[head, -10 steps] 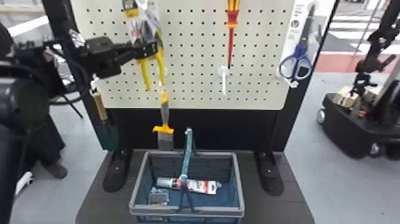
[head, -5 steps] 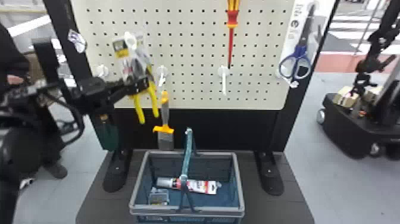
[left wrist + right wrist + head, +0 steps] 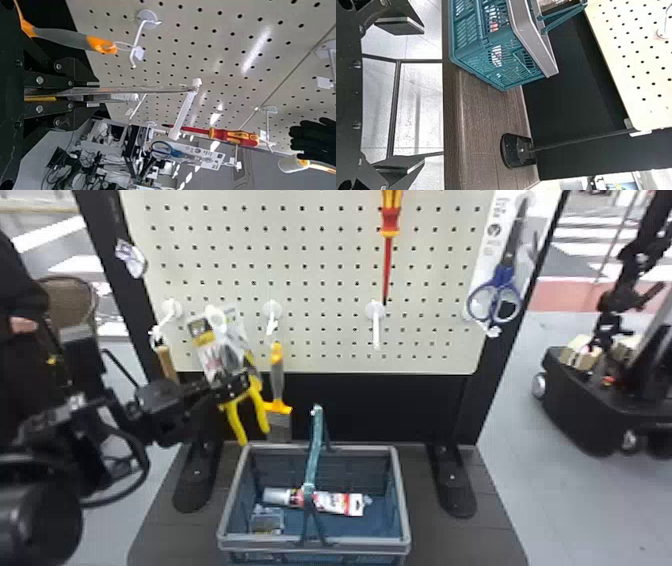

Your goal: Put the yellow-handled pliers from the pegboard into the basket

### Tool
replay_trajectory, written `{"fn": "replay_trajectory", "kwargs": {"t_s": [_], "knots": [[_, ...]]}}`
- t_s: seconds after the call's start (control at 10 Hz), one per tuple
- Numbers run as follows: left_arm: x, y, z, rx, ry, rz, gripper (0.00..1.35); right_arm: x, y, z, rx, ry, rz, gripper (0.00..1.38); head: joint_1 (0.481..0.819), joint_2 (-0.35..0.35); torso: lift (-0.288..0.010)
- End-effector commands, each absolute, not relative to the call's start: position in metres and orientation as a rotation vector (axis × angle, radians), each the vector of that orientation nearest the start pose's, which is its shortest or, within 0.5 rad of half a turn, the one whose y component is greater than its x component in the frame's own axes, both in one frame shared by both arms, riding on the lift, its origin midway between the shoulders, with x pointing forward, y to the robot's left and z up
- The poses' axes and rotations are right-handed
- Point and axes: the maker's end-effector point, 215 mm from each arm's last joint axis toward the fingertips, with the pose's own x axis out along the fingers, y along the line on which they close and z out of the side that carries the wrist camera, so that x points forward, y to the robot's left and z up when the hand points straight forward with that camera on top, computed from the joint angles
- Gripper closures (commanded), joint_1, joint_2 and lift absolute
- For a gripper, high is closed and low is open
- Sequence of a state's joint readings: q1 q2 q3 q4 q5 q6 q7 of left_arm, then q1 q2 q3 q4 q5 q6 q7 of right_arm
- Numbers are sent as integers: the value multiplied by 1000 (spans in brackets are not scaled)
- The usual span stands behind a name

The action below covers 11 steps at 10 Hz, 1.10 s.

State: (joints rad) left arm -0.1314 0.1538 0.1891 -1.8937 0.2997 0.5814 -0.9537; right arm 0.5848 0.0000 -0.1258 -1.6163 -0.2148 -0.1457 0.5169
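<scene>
Dark plank-patterned platform (image 3: 440,540) | on it: basket (image 3: 370,544), two black stand feet (image 3: 452,495)

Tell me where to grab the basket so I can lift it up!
I'd go for the handle, at the middle of its long bar, coming down from above. It stands up over the basket, higher than the rim, and runs from front to back, so pinching it from its left and right sides should work best.
</scene>
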Motion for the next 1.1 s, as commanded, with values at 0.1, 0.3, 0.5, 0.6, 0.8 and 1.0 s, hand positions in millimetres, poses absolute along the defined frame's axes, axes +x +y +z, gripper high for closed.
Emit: {"fn": "replay_trajectory", "kwargs": {"t_s": [0.1, 0.3, 0.5, 0.6, 0.8, 1.0], "knots": [[532, 169, -249, -211, 35, -820, 1113, 335, -204, -531, 250, 331, 319, 147, 549, 0, -100], [528, 156, -296, -357, 18, -780, 1113, 331, -204, -536, 253, 342, 318, 147, 549, 0, -100], [529, 127, -339, -462, 47, -780, 1113, 331, -204, -536, 253, 342, 318, 147, 549, 0, -100], [531, 116, -351, -490, 54, -787, 1113, 330, -204, -537, 253, 345, 317, 147, 549, 0, -100], [533, 103, -370, -530, 83, -794, 1111, 330, -204, -538, 254, 347, 317, 147, 549, 0, -100], [530, 92, -378, -553, 120, -817, 1058, 329, -204, -539, 255, 349, 317, 147, 549, 0, -100]]}}
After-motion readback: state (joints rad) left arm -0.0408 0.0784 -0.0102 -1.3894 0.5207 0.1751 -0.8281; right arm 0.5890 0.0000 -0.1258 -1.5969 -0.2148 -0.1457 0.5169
